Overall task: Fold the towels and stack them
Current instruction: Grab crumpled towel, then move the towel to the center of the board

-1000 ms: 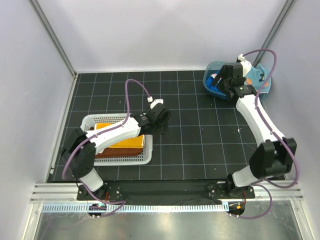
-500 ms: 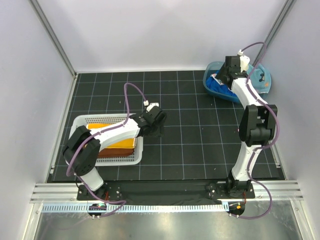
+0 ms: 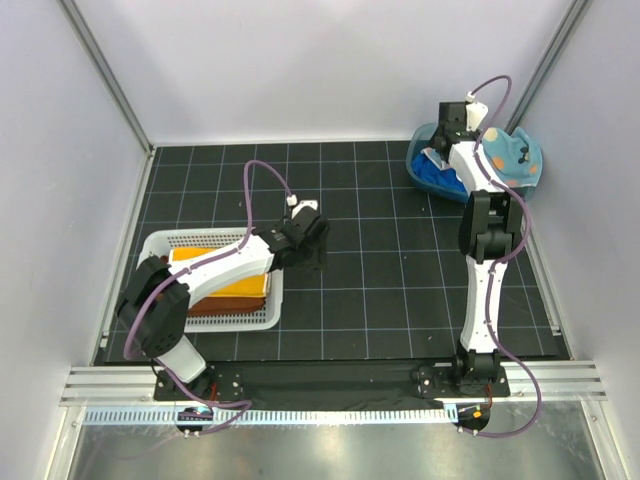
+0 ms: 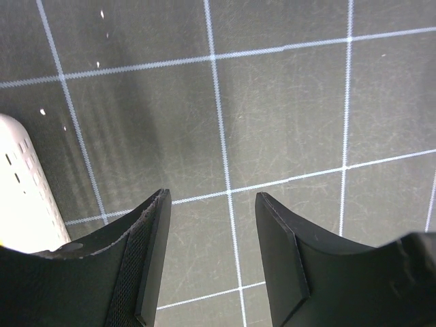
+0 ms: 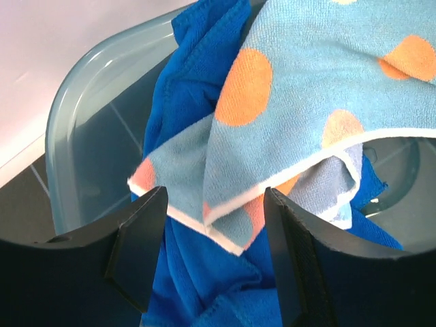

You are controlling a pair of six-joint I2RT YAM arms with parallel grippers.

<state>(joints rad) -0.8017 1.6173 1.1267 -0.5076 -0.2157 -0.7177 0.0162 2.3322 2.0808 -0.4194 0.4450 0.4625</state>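
Note:
A yellow-orange towel lies folded on a rust-brown towel inside the white mesh basket. My left gripper is open and empty just right of the basket, over the bare mat; in the left wrist view nothing sits between its fingers. My right gripper is open over the blue tub. In the right wrist view it hovers just above a corner of the spotted light blue towel, which lies on the royal blue towel.
The spotted towel drapes over the tub's right rim. The tub's clear rim shows left of my right fingers. The basket's corner lies left of my left fingers. White walls and metal posts enclose the black gridded mat.
My right arm has swung back and stretched out over the tub. The basket has slid left by about half a grid square, and my left gripper has moved slightly left with it.

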